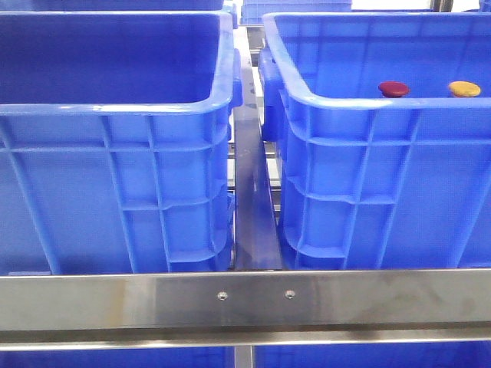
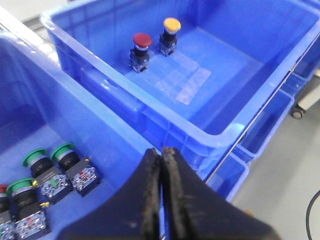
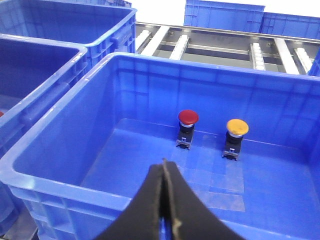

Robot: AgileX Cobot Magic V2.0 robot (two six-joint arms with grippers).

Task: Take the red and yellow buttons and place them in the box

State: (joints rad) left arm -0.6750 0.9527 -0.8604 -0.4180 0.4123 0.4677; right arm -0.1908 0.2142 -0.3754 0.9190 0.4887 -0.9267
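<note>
The dark red button (image 1: 393,89) and the yellow button (image 1: 464,89) stand upright side by side on black switch bodies on the floor of the right blue crate (image 1: 345,103), near its far wall. They also show in the left wrist view, red (image 2: 142,40) and yellow (image 2: 172,24), and in the right wrist view, red (image 3: 188,117) and yellow (image 3: 237,127). My left gripper (image 2: 161,152) is shut and empty, above the left crate's wall beside the right crate. My right gripper (image 3: 164,164) is shut and empty, above the right crate's near rim. Neither gripper shows in the front view.
The left blue crate (image 1: 115,107) holds several green-capped push buttons (image 2: 37,157) on its floor. A steel rail (image 1: 245,299) runs across the front and a steel bar (image 1: 253,192) between the crates. More blue crates (image 3: 225,15) and a roller conveyor (image 3: 210,47) lie behind.
</note>
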